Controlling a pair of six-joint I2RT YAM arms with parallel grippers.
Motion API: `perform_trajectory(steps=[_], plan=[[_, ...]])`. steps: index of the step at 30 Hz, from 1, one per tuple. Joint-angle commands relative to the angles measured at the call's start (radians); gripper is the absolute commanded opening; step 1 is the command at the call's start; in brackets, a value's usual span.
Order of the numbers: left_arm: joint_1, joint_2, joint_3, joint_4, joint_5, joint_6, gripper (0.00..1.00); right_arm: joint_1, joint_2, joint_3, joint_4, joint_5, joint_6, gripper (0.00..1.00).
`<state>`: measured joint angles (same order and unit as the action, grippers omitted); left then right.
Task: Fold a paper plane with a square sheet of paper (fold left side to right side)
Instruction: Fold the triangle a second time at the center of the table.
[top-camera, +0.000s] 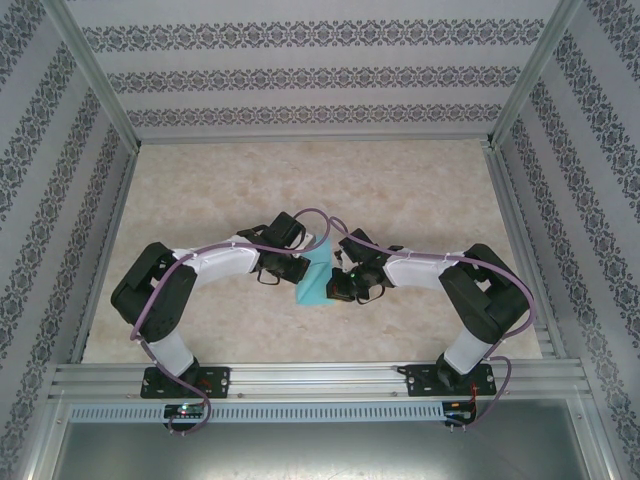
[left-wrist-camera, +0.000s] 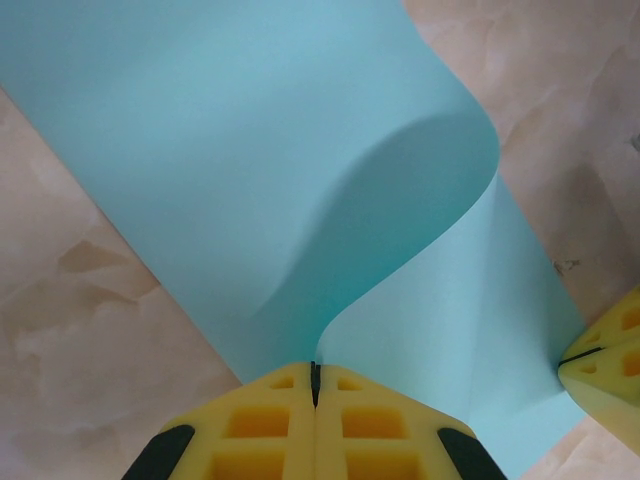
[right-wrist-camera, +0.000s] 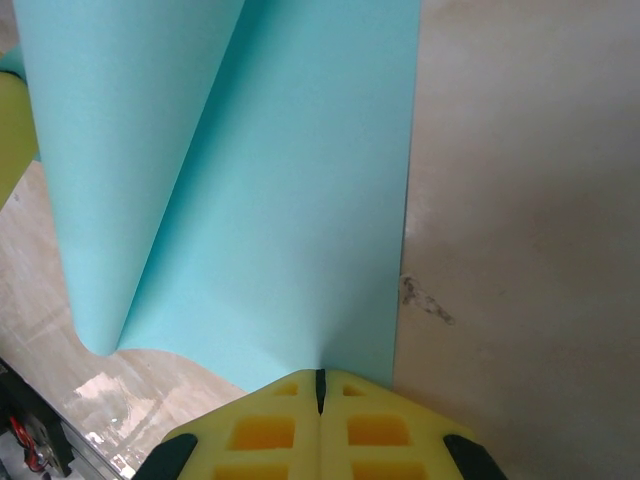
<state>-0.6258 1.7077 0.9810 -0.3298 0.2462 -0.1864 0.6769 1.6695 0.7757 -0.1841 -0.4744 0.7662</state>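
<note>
Top external: square sheet of paper curled, long axis near-far.

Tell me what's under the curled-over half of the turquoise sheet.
The square sheet of paper has its other half there, on the marble-look table; the tabletop beneath is covered.

The bench has a pale, sandy top with cloudy marks like stone. Walls stand around it, white with rows of dark flowery patterns. Shiny metal bars run along its near edge. The light is soft and even.
</note>
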Motion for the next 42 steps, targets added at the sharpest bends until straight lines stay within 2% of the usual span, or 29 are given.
perform_trajectory(steps=[1,25,42], plan=[[0.017,0.025,0.01,-0.003,-0.025,0.024,0.0,0.009,0.007,0.002,-0.08,0.059,-0.023,0.0],[0.017,0.031,0.02,0.039,0.037,0.017,0.0,0.009,0.018,0.007,-0.085,0.059,-0.027,0.0],[0.017,0.043,0.013,0.035,-0.014,0.027,0.0,0.009,0.021,0.013,-0.09,0.059,-0.029,0.0]])
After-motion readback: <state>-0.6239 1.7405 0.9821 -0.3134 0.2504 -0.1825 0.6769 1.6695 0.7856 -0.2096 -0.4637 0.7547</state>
